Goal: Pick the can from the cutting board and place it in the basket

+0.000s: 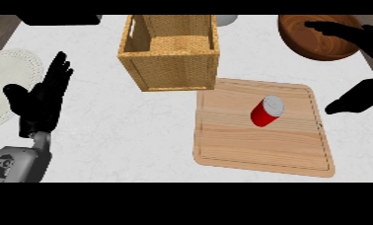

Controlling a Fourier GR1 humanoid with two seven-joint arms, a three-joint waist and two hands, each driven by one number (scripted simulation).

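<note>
Can: red body, silver top, apparently standing on end, on the cutting board, towards its far half.
Cutting board: lying in the near-right part of the worktop.
Right hand: at the worktop's right edge, spread wide and holding nothing; its fingers reach over the wooden bowl in the far-right corner.
Left hand: resting open, fingers up, by the left edge, well apart from the can.
Key relation: the can lies left of the right hand, clearly the nearer one. With the long axis upright, a side-on grasp looks right.
Basket: just beside the board's far-left corner; I cannot tell whether they touch.
</note>
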